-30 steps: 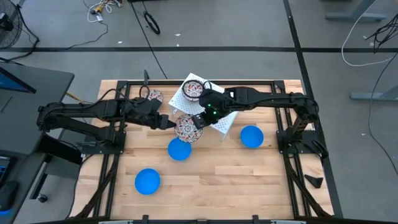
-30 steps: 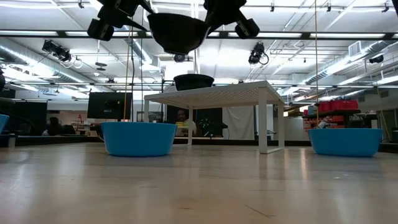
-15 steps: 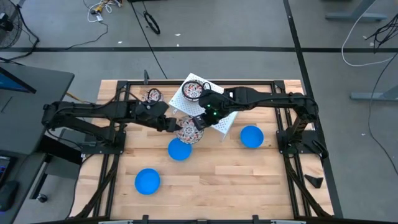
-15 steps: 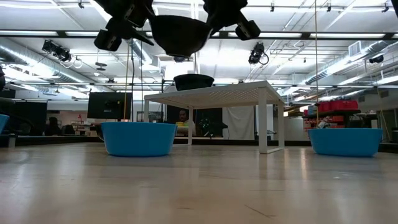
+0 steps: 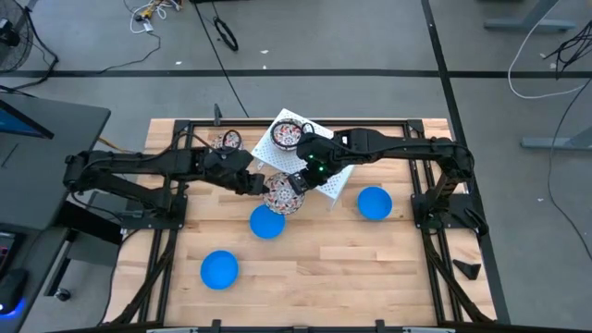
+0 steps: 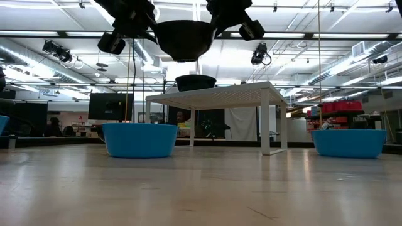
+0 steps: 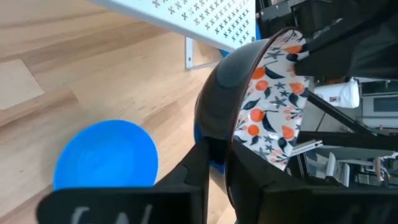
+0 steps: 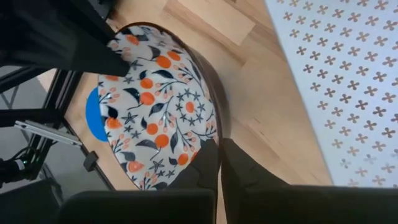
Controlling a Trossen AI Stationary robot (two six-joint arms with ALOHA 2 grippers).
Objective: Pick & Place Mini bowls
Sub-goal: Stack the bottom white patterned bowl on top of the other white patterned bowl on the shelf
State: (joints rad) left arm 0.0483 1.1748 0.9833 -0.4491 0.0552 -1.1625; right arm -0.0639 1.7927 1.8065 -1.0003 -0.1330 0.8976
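A patterned mini bowl (image 5: 280, 193), dark outside and white with red-and-dark speckles inside, hangs in the air in front of the white perforated rack (image 5: 324, 171). My left gripper (image 5: 258, 185) is shut on its left rim and my right gripper (image 5: 298, 181) on its right rim. A second patterned bowl (image 5: 287, 134) stands on the rack, and a third (image 5: 228, 141) stands on the table by the far left. Three blue bowls (image 5: 266, 223) (image 5: 219, 268) (image 5: 374, 203) stand on the table. My left gripper pinches the bowl's rim (image 7: 231, 132), one finger inside the bowl and one outside against the dark wall. It comes from the table's left, slanting down. The bowl is lifted clear, its opening up (image 6: 185, 39). My right gripper pinches the opposite rim (image 8: 216, 138), one finger inside and one outside. It comes from the table's right, slanting down. The bowl hangs about level between the two grippers, clear of the table.
The rack (image 6: 217, 97) stands on legs just behind the held bowl, with a bowl (image 6: 195, 82) on top. One blue bowl (image 6: 139, 139) sits below the held bowl, slightly nearer. The table's near right part is bare wood (image 5: 370, 268).
My left gripper has moved toward the table's right, up to the left rim of the bowl held by my right gripper, and now has it between its fingers. The bowl, tilted a second ago, has tipped to about level.
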